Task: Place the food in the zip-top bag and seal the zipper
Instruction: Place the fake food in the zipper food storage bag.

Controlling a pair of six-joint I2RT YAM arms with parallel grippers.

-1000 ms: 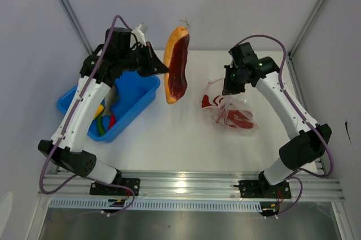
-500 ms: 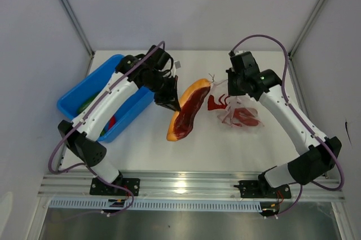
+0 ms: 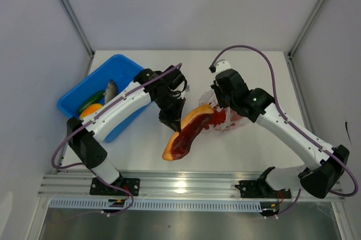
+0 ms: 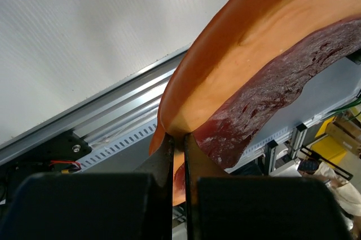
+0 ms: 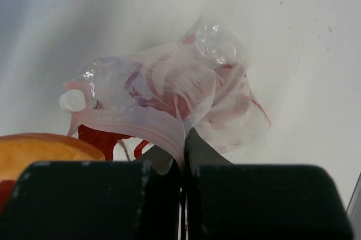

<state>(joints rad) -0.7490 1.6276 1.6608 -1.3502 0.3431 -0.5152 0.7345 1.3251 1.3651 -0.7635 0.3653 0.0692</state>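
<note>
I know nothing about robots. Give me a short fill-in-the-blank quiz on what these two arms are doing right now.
1. The left gripper is shut on a big food piece, dark red on one face and ___ on its rind.
2. The right gripper pinches the zip-top bag, and the foods seen inside it are ___.
3. The grey fish lies in the ___ bin.
Missing words: orange; red; blue.

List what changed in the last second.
Left gripper swung the meat slice from up by the bin down to the bag mouth. Right gripper shifted slightly left with the bag edge. Both grips held; bin stayed put.
</note>
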